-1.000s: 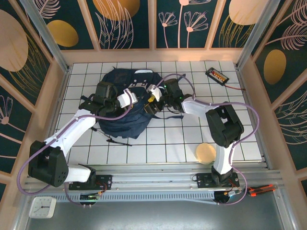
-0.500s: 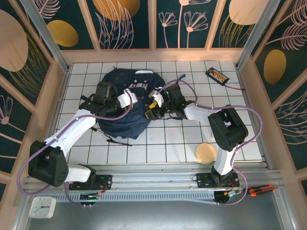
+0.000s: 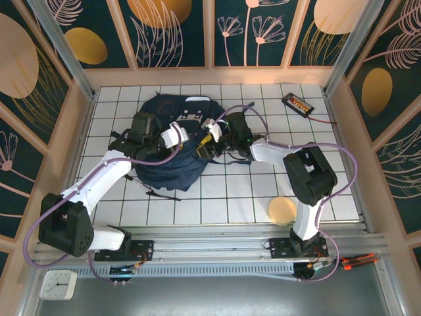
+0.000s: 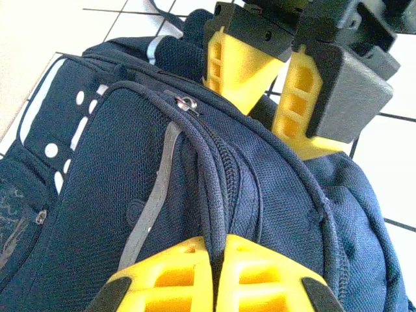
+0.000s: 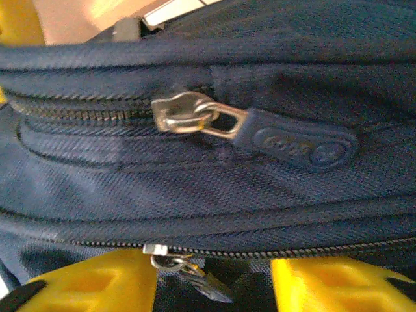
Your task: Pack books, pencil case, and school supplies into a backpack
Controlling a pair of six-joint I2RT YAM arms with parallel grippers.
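Navy backpack (image 4: 130,195) pinched by left claw (image 4: 214,263); right wrist view shows right claw (image 5: 211,286) apparently parted astride zip pull (image 5: 194,275)

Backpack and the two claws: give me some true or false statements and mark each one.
The left claw is shut on a ridge of the backpack. True.
The right claw is clamped on the navy zip tab. False: its fingers stand apart below that tab, a small metal pull between them.
The tan disc lies on the backpack. False: it lies on the tiled table, apart from it.
The black device sits by the table's far right corner. True.
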